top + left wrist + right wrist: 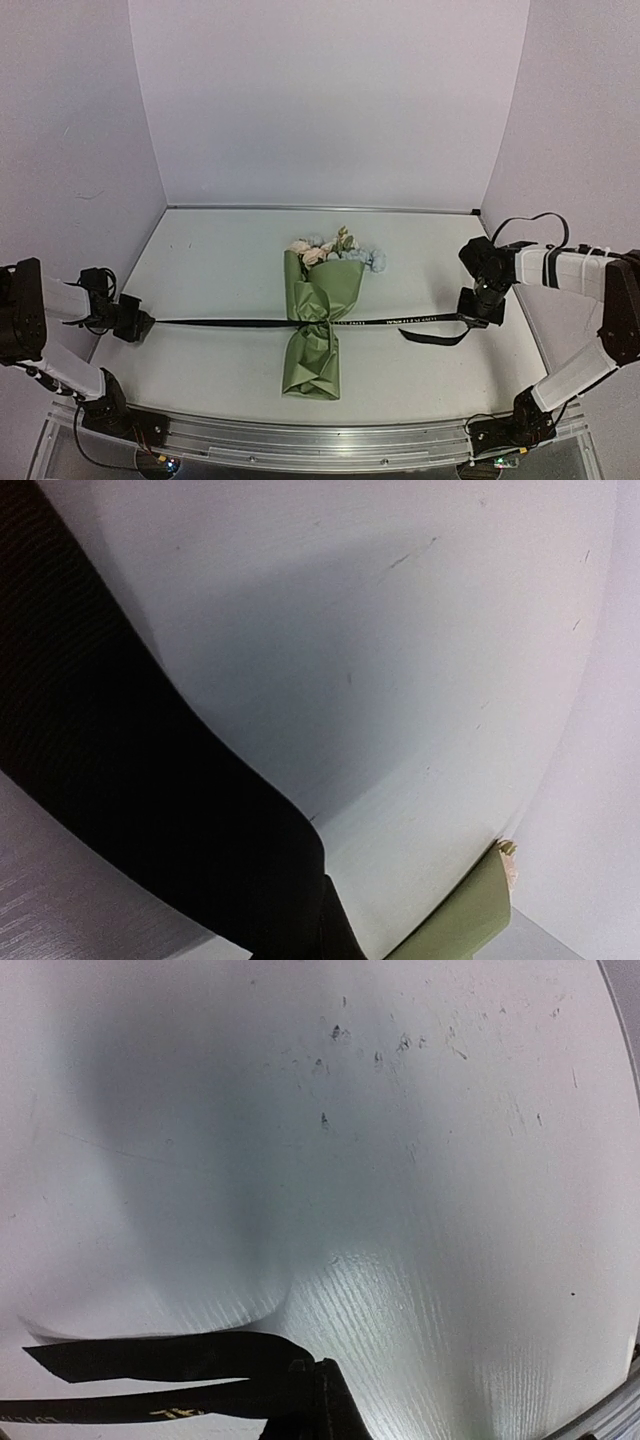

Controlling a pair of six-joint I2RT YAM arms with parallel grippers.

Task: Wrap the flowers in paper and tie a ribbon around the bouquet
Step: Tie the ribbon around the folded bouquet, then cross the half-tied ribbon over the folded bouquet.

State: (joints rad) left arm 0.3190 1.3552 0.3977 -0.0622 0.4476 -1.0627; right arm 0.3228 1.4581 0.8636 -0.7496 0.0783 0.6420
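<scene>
**Black Ribbon Pulling Taut Across the Bouquet Between Two Clamped Grippers**

Top external view: the bouquet [320, 340], a cone of olive-green paper [312, 372] holding small artificial flowers [335, 250] in pale pink, cream and light blue, is lying in the middle of the white table [220, 260]. Its blooms are pointing toward the far wall and its lower end toward the arm bases. A long narrow black ribbon with pale printed lettering [230, 322] is running in a straight line from side to side, crossing the bouquet at its waist, where the paper is gathering in. The left gripper [148, 322] is pinching the ribbon near the table's left edge, fingers pressed together on it. The right gripper [470, 317] is pinching the ribbon on the right side in the same way. A slack tail of ribbon is sticking out just beside it, on the bouquet's side.

Left wrist view: the ribbon [150, 780] is sweeping as a broad dark band from the upper left down to the bottom middle. An edge of the paper [465, 920] is showing at the lower right, with a scrap of cream bloom at its tip.

Right wrist view: two strands of ribbon [150, 1358] are coming in from the lower left, the lower one bearing lettering, and are meeting at the dark fingertips on the bottom edge. Scuffed table surface is filling the rest.
</scene>
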